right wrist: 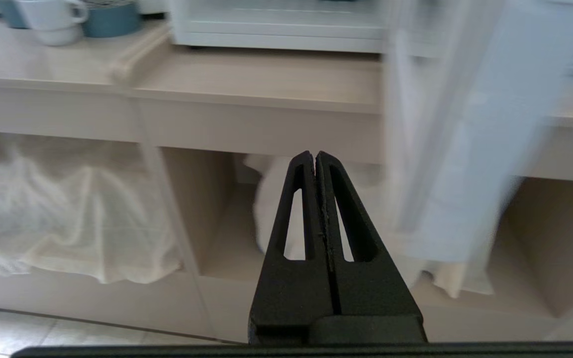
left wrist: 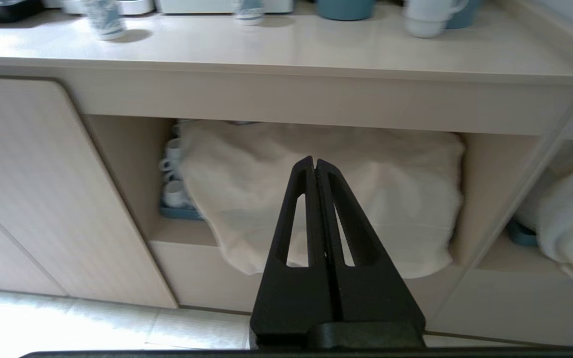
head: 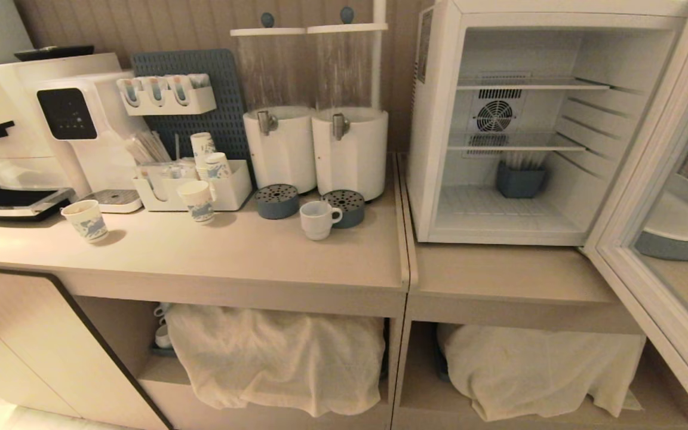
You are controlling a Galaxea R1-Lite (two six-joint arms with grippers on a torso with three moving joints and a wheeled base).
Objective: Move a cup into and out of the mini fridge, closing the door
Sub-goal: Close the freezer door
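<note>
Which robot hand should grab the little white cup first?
Probably the right hand: its view shows the cup and the open mini fridge beside it. The left hand sits further from the fridge. Both are shut, below the counter.

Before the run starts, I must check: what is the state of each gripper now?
Left gripper: closed, holding nothing.
Right gripper: closed, holding nothing.

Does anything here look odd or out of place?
Only the mini fridge: its glass door hangs wide open. The white cup stands upright on the counter; nothing looks spilled or broken.
</note>
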